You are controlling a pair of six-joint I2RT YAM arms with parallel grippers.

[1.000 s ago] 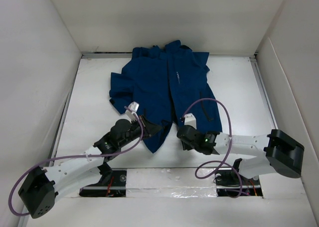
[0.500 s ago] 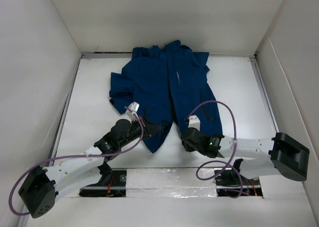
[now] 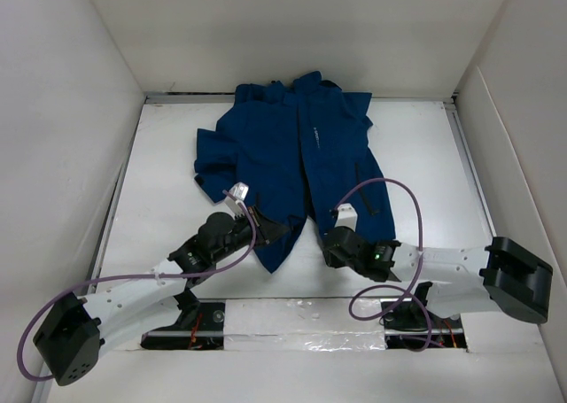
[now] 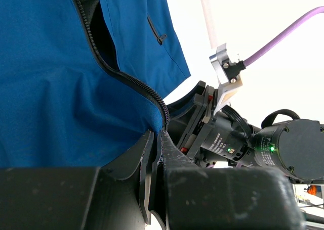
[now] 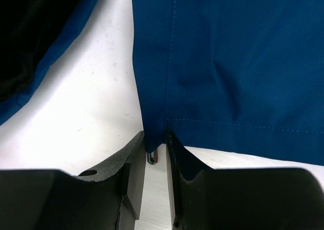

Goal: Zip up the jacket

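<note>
Reaching low over the near edge of the white table (image 3: 159, 182), both arms bend in toward the middle. The left gripper (image 4: 157, 139) pinches a bottom corner of the jacket (image 3: 292, 146) by its black zipper (image 4: 126, 78). The right gripper (image 5: 157, 144) is closing around the other front's hem. The jacket lies unzipped, collar toward the far edge, soft and smooth blue, dark inside. White walls (image 3: 80, 93) stand around.
</note>
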